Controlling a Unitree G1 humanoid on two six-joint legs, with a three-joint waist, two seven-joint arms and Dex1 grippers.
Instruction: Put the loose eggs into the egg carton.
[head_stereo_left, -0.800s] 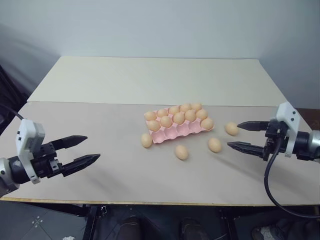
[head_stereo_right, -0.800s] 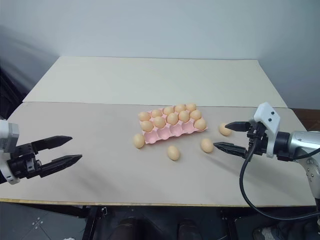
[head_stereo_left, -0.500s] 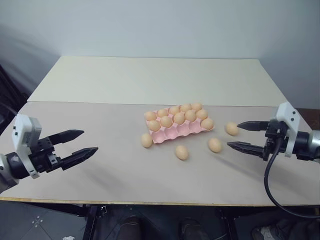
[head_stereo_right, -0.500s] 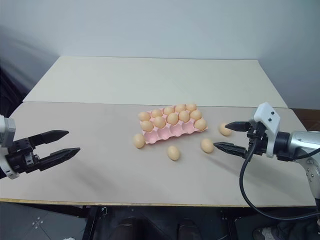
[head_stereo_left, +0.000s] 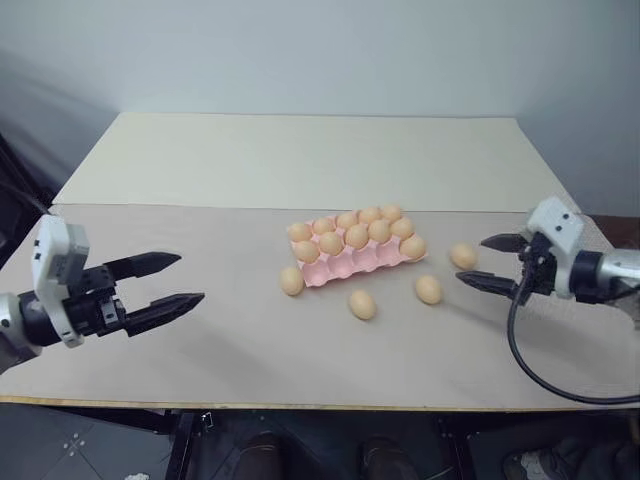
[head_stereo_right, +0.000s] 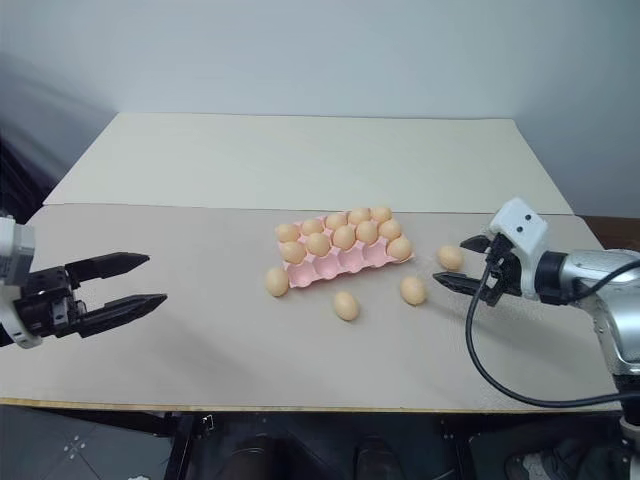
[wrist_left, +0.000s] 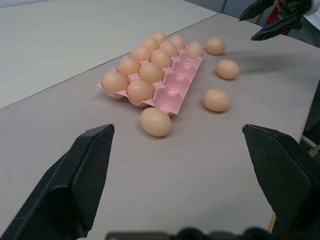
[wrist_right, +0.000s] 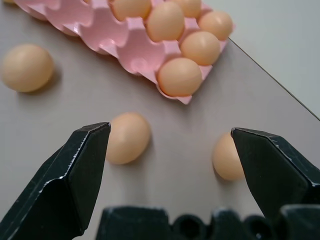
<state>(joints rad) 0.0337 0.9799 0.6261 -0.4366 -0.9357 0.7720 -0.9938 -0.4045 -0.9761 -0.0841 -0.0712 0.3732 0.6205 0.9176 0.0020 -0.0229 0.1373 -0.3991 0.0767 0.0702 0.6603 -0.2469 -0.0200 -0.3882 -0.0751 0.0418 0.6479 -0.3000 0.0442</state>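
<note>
The surface (head_stereo_left: 250, 160) consists of two matte boards: a cream panel across the upper half of the frame and a grey-beige panel across the lower half, meeting at a straight seam. A plain pale wall (head_stereo_left: 320, 50) fills the top of the frame; dark floor shows along the bottom edge. No label or writing is legible anywhere.

The egg carton (head_stereo_left: 345, 262), a pink moulded tray, lies at centre frame on the nearer panel. Its two rear rows hold eggs; the front row of cups is empty except for one egg at its right end. Four loose eggs rest on the surface: one (head_stereo_left: 292, 281) touching the carton's lower-left corner, one (head_stereo_left: 362, 304) below the carton, one (head_stereo_left: 428, 289) at lower right, and one (head_stereo_left: 463, 256) right of the carton.

The left pincer (head_stereo_left: 188, 281), at lower left, is spread wide and holds nothing. The right pincer (head_stereo_left: 472, 260), at centre right, is spread wide and empty, its tips just beside the rightmost egg.
</note>
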